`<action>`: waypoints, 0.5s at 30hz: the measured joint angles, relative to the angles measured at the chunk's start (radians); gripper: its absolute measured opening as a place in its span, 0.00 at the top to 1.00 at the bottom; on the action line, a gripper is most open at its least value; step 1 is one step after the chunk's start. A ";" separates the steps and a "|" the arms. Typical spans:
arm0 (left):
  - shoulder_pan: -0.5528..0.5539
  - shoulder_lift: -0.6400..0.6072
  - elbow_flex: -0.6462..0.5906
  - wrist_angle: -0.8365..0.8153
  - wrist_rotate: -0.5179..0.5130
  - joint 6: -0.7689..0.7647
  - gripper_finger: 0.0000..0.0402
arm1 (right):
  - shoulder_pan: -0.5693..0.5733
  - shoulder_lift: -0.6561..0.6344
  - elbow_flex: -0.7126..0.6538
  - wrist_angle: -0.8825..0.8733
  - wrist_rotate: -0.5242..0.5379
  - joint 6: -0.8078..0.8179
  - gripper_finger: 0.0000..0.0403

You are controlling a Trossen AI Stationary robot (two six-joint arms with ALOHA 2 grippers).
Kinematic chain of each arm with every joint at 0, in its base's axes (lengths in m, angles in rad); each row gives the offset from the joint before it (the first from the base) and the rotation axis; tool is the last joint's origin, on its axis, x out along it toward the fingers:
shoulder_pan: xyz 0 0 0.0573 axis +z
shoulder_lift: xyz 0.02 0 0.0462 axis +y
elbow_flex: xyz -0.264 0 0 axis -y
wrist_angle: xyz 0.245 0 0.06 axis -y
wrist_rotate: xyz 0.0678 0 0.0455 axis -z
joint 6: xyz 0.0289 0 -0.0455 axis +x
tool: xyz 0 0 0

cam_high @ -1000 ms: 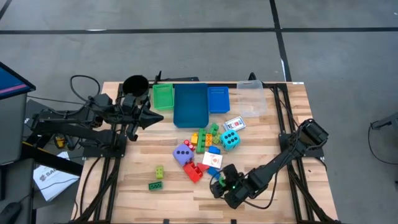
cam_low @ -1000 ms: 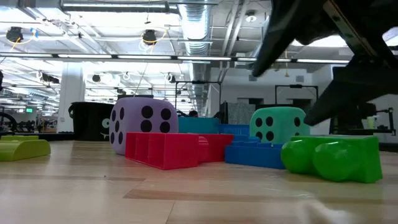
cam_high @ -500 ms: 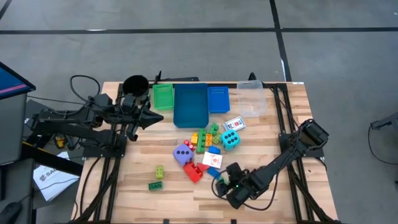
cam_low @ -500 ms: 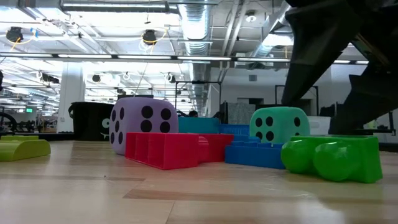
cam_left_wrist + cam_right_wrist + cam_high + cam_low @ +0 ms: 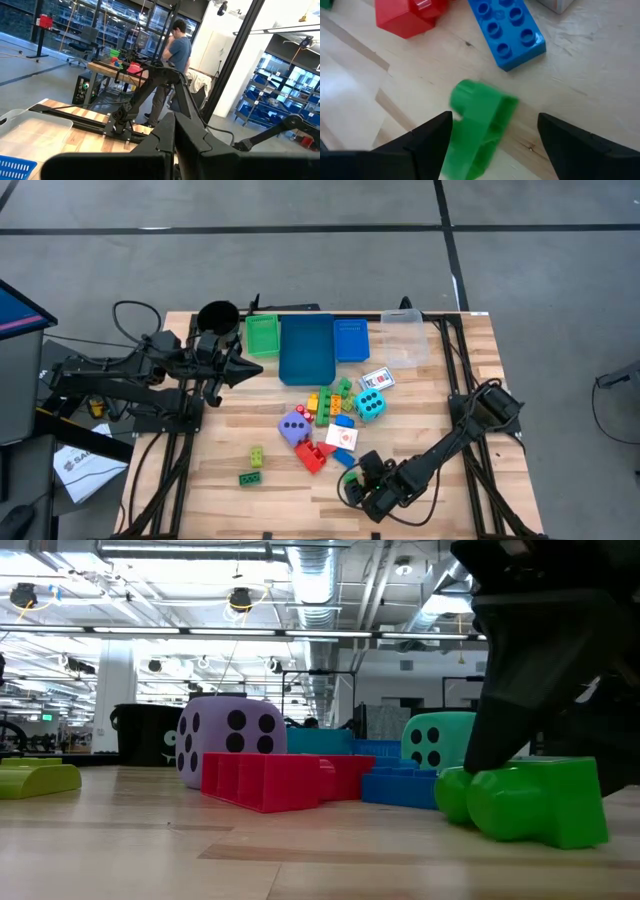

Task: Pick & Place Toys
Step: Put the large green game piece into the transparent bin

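the right hand hangs open astride the green brick at the lower middle of the worktop, gripping nothing yet. next it likely must close and lift.

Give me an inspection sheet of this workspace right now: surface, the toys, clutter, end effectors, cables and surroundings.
Surface: wooden slat table, bare near its right edge.
Job's things: green brick between the right end effector's fingers; blue brick and red brick just beyond it; purple dice, teal dice and white cards mid-table; two small bricks apart at front left.
Clutter: black cup; green tray, blue trays and clear tray along the far edge.
End effectors: right end effector open, straddling the green brick; left end effector shut, parked near the cup.
Cables: black loop at the left arm.
Surroundings: a person standing behind another table.
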 joint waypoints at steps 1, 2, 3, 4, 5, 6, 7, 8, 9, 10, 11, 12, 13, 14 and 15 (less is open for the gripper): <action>0.000 0.000 0.000 0.001 0.000 0.000 1.00 | 0.000 0.002 0.000 0.001 0.000 0.000 0.28; 0.000 0.000 0.000 0.001 0.000 0.000 1.00 | 0.000 0.004 0.000 0.001 0.000 0.000 0.28; 0.000 0.000 0.000 0.000 0.000 0.000 1.00 | 0.000 0.004 0.000 0.001 0.002 0.003 0.28; 0.000 0.000 0.000 0.000 0.000 0.000 1.00 | 0.000 0.004 0.000 0.001 0.002 0.007 0.28; 0.000 0.000 0.000 0.000 0.000 0.000 1.00 | -0.002 0.004 0.000 0.001 0.001 0.010 0.28; 0.000 0.000 0.000 0.000 0.000 0.000 1.00 | -0.002 0.005 0.000 0.002 0.001 0.011 0.29; 0.000 0.000 0.000 0.000 0.000 0.000 1.00 | -0.002 0.005 0.000 0.004 0.001 0.011 0.30; 0.000 0.000 0.000 0.000 0.000 0.000 1.00 | -0.002 0.005 0.001 0.005 0.001 0.011 0.30; 0.000 0.000 0.000 0.000 0.000 0.000 1.00 | -0.002 0.006 0.001 0.008 0.000 0.011 0.31; 0.000 0.000 0.000 0.001 0.000 0.000 1.00 | -0.003 0.007 0.001 0.013 0.000 0.011 0.32; 0.000 0.000 0.000 0.000 0.000 0.000 1.00 | -0.003 0.008 0.001 0.023 0.001 0.007 0.33; 0.000 0.000 0.000 0.000 0.000 0.000 1.00 | -0.003 0.008 0.000 0.037 0.003 -0.001 0.34; 0.000 0.000 0.000 0.000 0.000 0.000 1.00 | -0.003 0.009 0.000 0.053 0.006 -0.012 0.34; 0.000 0.000 0.000 0.000 0.000 0.000 1.00 | -0.003 0.011 -0.001 0.068 0.006 -0.027 0.35; 0.000 0.000 0.000 0.000 0.000 0.000 1.00 | -0.003 0.012 -0.001 0.085 0.005 -0.042 0.36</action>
